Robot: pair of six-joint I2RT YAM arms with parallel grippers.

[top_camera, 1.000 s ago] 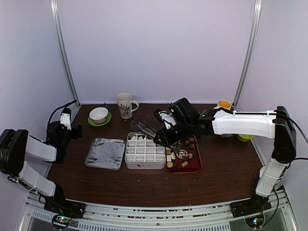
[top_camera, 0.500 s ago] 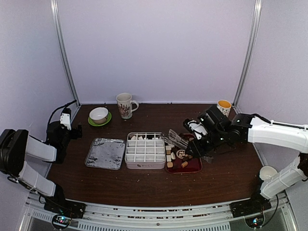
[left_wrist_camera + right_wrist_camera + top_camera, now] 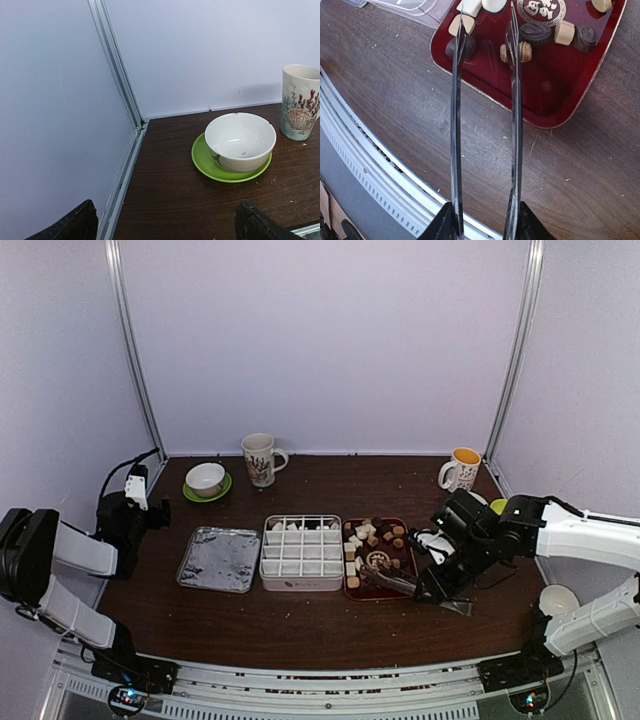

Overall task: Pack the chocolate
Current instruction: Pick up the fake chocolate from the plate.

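The chocolate [image 3: 365, 535], small dark, tan and cream pieces, lies in the dark-red tray [image 3: 403, 586]. A few pieces sit in the far row of the white grid box [image 3: 300, 552]. My right gripper [image 3: 443, 592] is shut on the metal tongs [image 3: 392, 582], low at the tray's near right corner. In the right wrist view the gripper [image 3: 485, 220] holds the tongs [image 3: 456, 125] with the arms spread; their tips reach over a dark piece [image 3: 451, 49] and a tan round [image 3: 525, 51] on the tray [image 3: 560, 90]. My left gripper [image 3: 135, 490] is open and empty at the far left.
A foil tray [image 3: 220, 558] lies left of the box. A white bowl on a green saucer [image 3: 240, 140] and a shell-patterned mug [image 3: 300, 102] stand at the back left. A yellow-filled mug [image 3: 462, 468] is at the back right, a white cup [image 3: 555, 598] near the right arm.
My right arm has swung from over the box and tray back to the right and nearer, lowering the tongs toward the tray's near edge. The left arm has not moved.
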